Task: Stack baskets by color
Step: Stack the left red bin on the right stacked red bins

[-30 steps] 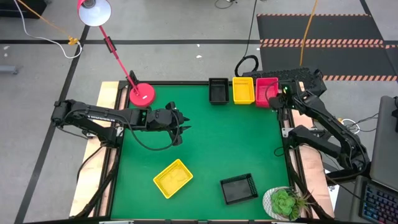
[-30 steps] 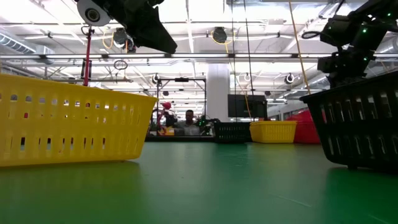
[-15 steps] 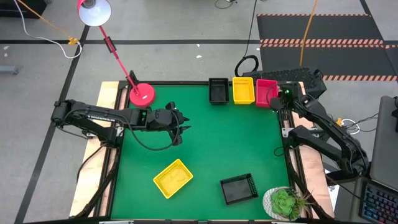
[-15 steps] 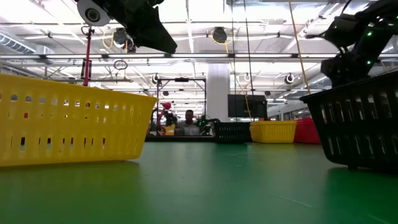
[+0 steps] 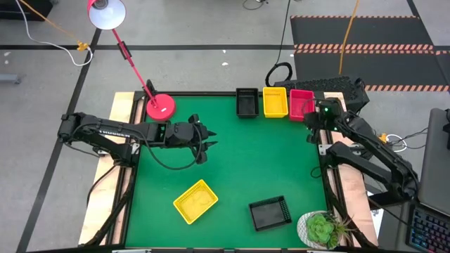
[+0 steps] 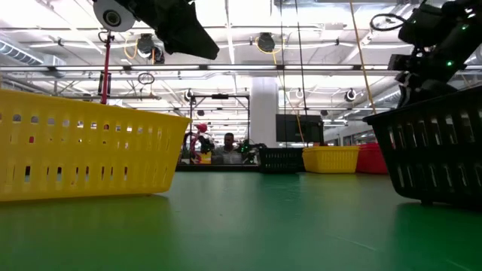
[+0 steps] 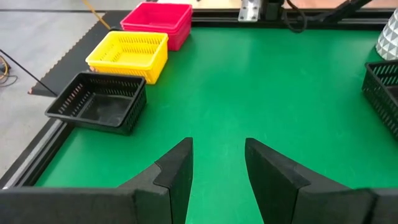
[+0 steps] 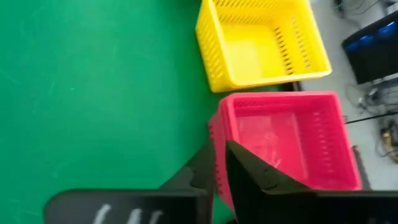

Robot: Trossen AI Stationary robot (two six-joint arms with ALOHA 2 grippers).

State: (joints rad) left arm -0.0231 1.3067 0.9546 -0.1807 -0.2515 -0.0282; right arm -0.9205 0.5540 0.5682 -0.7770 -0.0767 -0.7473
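Three baskets stand side by side along the table's far edge: a black one (image 5: 246,102), a yellow one (image 5: 275,102) and a red-pink one (image 5: 301,104), which is a nested stack (image 7: 158,22). A loose yellow basket (image 5: 195,201) and a loose black basket (image 5: 270,212) rest flat near the front edge. My right gripper (image 8: 219,171) is shut and hovers above the near edge of the red-pink stack (image 8: 286,140), by the table's right side (image 5: 313,121). My left gripper (image 7: 217,165) stands open over the left middle of the table (image 5: 205,144), with nothing between its fingers.
A red lamp base (image 5: 161,107) sits at the far left corner, with its arm reaching back over the floor. A potted plant (image 5: 322,229) stands at the near right corner. Bare green mat (image 5: 253,154) lies between the far row and the two loose baskets.
My right gripper has moved slightly toward the table's near side, still by the red-pink stack's near edge, and has rolled at the wrist. The red-pink stack stays in the far row. My left arm has kept still.
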